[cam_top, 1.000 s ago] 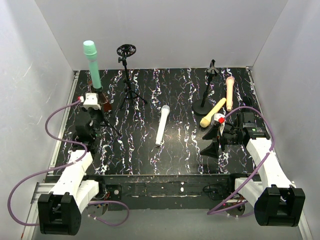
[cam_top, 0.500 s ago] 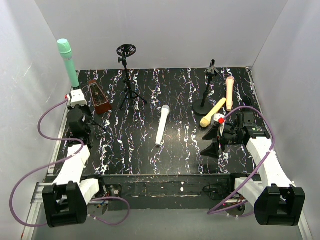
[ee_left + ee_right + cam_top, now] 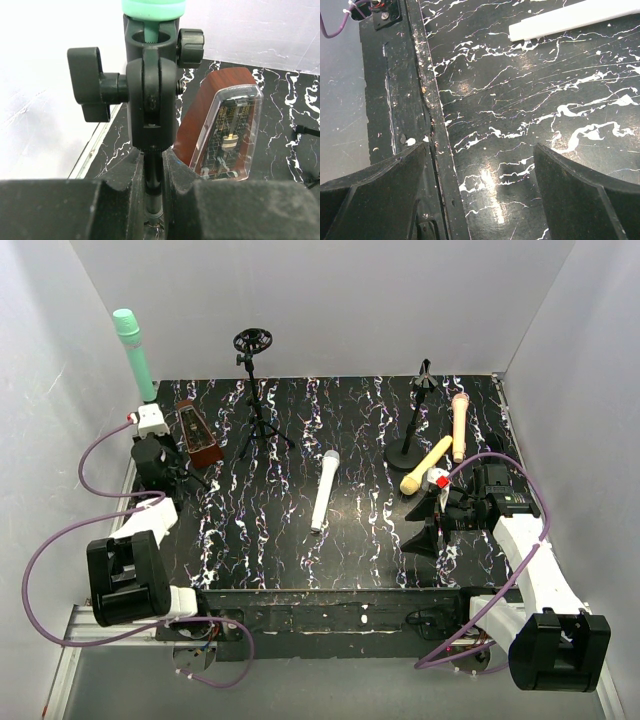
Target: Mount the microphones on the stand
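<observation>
The desk (image 3: 370,510) is black with white marble veining. The mint green microphone (image 3: 134,355), white microphone (image 3: 323,492), yellow microphone (image 3: 426,465) and peach-pink microphone (image 3: 459,427) are each one plain colour. The microphone stand (image 3: 151,95) is black. The metronome (image 3: 225,125) is reddish-brown, clear-fronted.

Looks glossy, black with white veining, on the table top (image 3: 520,125); smooth matt plastic on the mint green microphone (image 3: 136,358) and the black stand (image 3: 150,100); polished reddish wood behind clear glossy plastic on the metronome (image 3: 227,135).

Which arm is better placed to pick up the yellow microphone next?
Right. The right gripper is open, empty, near the yellow microphone; the left gripper is shut on the stand carrying the green microphone, far left.
</observation>
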Robot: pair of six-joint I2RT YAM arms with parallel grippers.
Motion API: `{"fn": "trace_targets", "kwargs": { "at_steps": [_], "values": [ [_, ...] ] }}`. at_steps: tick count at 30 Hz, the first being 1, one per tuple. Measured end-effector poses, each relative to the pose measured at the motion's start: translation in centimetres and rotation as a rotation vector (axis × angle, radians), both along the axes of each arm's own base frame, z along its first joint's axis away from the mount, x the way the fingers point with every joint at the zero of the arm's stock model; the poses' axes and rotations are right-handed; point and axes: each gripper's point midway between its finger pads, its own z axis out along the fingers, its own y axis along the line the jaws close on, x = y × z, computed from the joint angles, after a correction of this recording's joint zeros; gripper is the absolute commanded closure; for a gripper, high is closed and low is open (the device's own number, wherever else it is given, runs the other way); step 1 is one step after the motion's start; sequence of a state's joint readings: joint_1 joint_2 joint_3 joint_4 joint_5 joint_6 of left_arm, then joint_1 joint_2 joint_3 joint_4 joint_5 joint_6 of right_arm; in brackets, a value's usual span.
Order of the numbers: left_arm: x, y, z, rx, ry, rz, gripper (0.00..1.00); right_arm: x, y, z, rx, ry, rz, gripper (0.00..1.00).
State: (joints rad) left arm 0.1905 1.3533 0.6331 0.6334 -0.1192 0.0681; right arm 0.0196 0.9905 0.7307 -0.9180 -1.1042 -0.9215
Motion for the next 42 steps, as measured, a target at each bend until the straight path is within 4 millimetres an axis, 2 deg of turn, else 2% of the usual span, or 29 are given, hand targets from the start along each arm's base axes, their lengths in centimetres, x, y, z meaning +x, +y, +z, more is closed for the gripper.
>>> {"fn": "trace_targets", "kwargs": {
  "at_steps": [8, 11, 20, 31, 33, 35, 40, 42],
  "values": [
    [0.0, 0.7, -0.1, -0.029, -0.035, 0.016, 0.99, 0.0, 0.0, -0.3, -0.002, 0.021, 0.005, 0.05],
    [-0.2, 0.8, -0.3, -0.037, -0.047, 0.018, 0.91, 0.0, 0.0, -0.3, -0.003, 0.023, 0.008, 0.06],
    [-1.2, 0.4, -0.3, -0.041, -0.061, 0.006, 0.81, 0.0, 0.0, -0.1, -0.002, 0.019, 0.01, 0.06],
    [-1.6, 0.0, -0.3, -0.047, -0.049, -0.015, 0.66, -0.3, 0.0, -0.1, -0.003, 0.024, 0.017, 0.06],
    [-1.7, -0.1, -0.4, -0.055, -0.045, -0.014, 0.55, -0.3, 0.0, -0.1, -0.003, 0.023, 0.018, 0.06],
    [-2.1, -0.1, -0.5, -0.071, -0.043, -0.006, 0.48, -0.3, 0.0, -0.1, -0.003, 0.021, 0.019, 0.06],
    [-3.7, -0.3, -0.4, -0.115, -0.046, 0.017, 0.2, -0.3, 0.0, -0.1, -0.003, 0.02, 0.02, 0.06],
    [-4.4, -0.4, 0.0, -0.139, -0.049, 0.026, 0.02, -0.3, 0.0, -0.1, -0.003, 0.02, 0.02, 0.06]
  ]
}}
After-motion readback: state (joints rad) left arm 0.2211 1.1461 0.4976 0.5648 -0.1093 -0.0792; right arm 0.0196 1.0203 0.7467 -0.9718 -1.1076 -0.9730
